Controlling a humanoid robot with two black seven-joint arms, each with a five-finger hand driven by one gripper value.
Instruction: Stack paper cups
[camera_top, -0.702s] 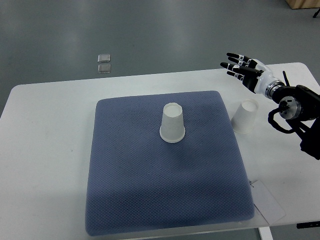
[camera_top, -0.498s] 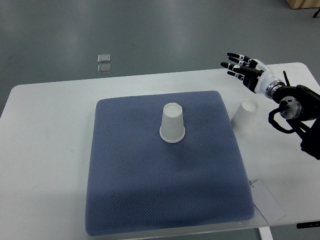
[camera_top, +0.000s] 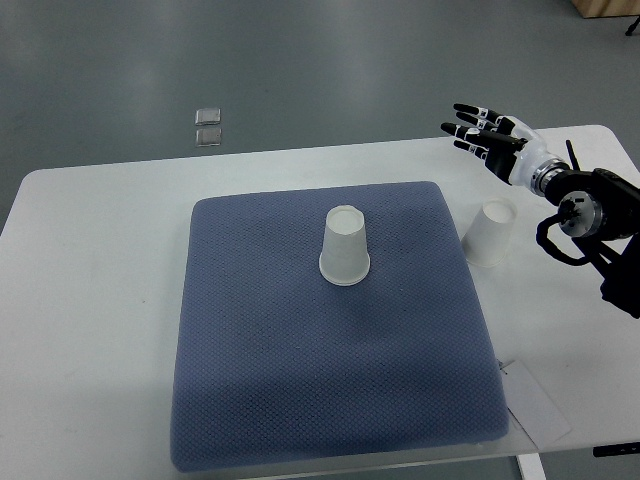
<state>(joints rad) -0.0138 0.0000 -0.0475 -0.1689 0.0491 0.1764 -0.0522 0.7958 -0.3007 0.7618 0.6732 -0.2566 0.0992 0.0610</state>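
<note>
Two paper cups wait upside down, which suits stacking: one can be dropped straight over the other. On the blue mat (camera_top: 300, 380), near its middle, stands the first cup (camera_top: 345, 247), placed as the likely base. Just off the mat's right edge, on the white table (camera_top: 90, 260), sits the second cup (camera_top: 489, 234), which appears to lean slightly, though the angle makes that hard to judge. Above and right of it, the right hand (camera_top: 488, 136) hovers with fingers spread wide, holding nothing, probably poised to come down on that nearer cup.
</note>
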